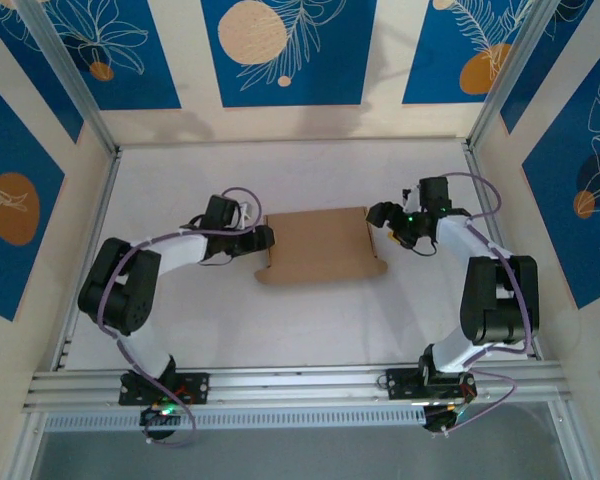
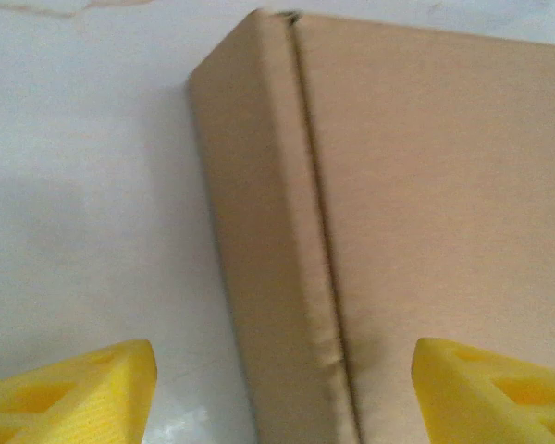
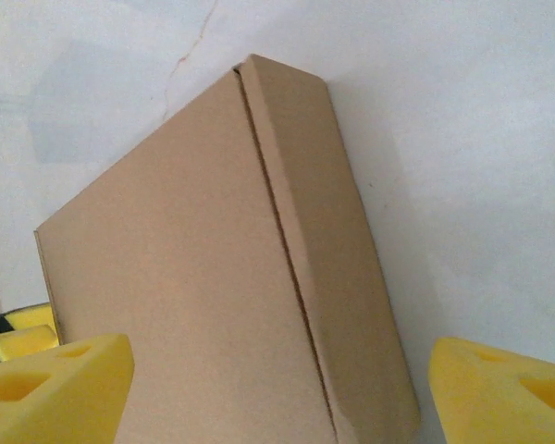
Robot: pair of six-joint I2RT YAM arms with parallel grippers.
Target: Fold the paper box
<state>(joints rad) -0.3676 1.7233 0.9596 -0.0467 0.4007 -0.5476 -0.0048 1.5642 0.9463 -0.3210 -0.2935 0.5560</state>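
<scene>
Left gripper (image 1: 263,238) sits at the left edge of the box (image 1: 318,245), its yellow fingers (image 2: 74,393) spread wide and holding nothing. The box lies closed and flat mid-table (image 1: 280,330) between the arms, with rounded flaps (image 1: 266,279) showing along its near edge. Right gripper (image 1: 382,215) is by the far right corner, also spread and empty.

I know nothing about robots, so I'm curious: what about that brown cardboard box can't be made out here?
- Plain brown cardboard box: inside and underside, hidden by its own top panel, all views.
- Its near end: cut off by the bottom edge, left wrist view.
- Its near corner: behind a yellow finger, right wrist view.
- Whether the left gripper or right gripper touches it: too small, top view.
</scene>
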